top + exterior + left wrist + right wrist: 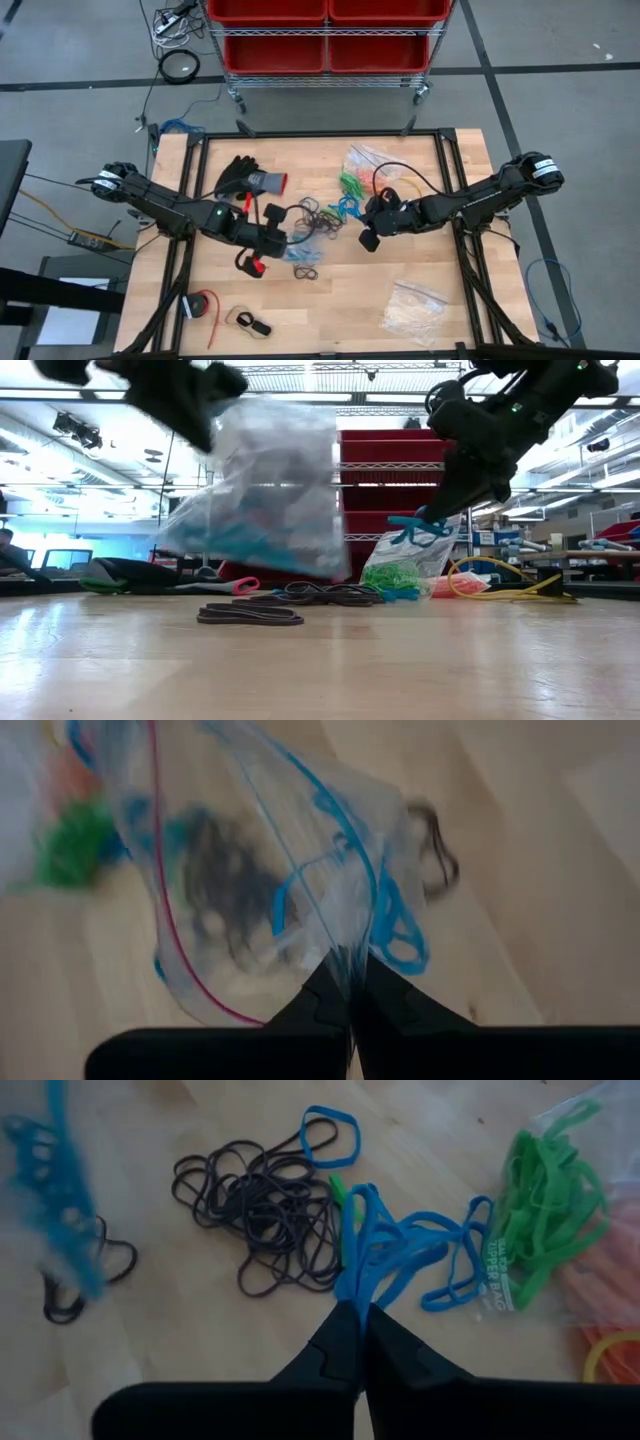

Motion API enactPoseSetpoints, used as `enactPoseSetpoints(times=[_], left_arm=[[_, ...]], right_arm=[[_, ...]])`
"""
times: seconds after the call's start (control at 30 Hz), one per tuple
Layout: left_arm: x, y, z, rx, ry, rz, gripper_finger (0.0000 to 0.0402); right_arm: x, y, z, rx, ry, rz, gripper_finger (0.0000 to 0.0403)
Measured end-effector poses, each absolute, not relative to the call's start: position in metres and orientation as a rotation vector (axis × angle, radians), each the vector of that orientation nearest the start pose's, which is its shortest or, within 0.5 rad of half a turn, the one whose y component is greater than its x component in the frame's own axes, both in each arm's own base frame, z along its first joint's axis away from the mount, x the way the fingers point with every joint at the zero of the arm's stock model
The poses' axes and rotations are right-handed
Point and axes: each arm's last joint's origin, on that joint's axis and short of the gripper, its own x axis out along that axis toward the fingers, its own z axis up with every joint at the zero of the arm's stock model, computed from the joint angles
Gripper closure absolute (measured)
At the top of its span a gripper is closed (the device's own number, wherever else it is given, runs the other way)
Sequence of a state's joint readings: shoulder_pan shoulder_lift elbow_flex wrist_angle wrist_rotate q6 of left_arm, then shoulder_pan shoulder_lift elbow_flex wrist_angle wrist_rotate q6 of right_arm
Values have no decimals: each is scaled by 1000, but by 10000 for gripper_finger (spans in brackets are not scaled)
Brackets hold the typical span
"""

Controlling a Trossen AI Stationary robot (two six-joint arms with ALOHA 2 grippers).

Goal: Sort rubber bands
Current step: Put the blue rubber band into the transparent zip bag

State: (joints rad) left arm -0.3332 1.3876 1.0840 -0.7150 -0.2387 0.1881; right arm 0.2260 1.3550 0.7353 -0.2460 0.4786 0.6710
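Right wrist view: blue bands (400,1250) hang pinched in the right gripper (355,1325) above the table (200,1350), beside a black pile (265,1210) and green bands (545,1200). The left gripper (350,990) pinches a clear bag (250,870), screening bands behind it.

The only lettering that can be made out is on the clear plastic zip bag (560,1210) holding the green rubber bands (545,1190), seen in the right wrist view. A short line of small white print runs along the bag's edge just beside the blue rubber bands (400,1250); it appears to read "ZIPPER BAG", though the first word is not sharp enough to be sure. Nothing else carries readable text: no words, numbers or brand marks can be read on the red plastic storage bins (325,30) or on the wooden worktop (350,310).
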Motion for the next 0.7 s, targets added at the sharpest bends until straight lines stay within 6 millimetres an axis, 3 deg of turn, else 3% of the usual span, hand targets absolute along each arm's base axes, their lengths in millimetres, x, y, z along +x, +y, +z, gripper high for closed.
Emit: enactPoseSetpoints(times=[0.2,0.53,0.7], left_arm=[[253,-80,261,436,1077,-156,389],[249,-79,259,437,1114,-152,389],[250,-79,259,441,1112,-155,389]], right_arm=[[256,45,198,338,676,-486,339],[263,46,206,373,551,-503,167],[277,50,225,393,364,-356,140]])
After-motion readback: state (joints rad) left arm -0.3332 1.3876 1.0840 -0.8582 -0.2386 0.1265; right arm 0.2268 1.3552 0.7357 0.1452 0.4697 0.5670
